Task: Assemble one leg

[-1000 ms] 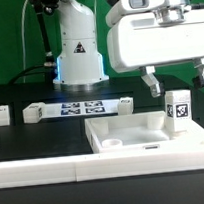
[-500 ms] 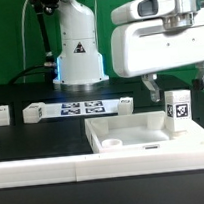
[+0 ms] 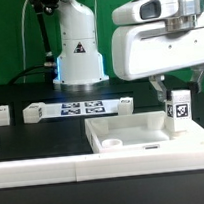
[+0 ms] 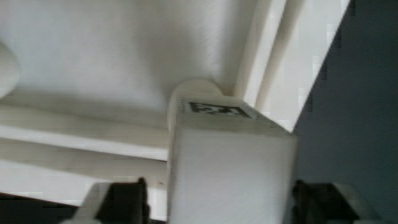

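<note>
The marker board (image 3: 78, 107) lies on the black table (image 3: 33, 136), with small white blocks (image 3: 33, 113) beside it. In front sits a big flat white tray piece (image 3: 123, 136). The leg (image 3: 176, 112) stands upright at the tray piece's back corner, on the exterior view's right. The gripper (image 3: 179, 85) hangs just above the leg. Its fingers (image 4: 121, 200) are spread apart, one on each side of the leg's top, and they pinch nothing.
</note>
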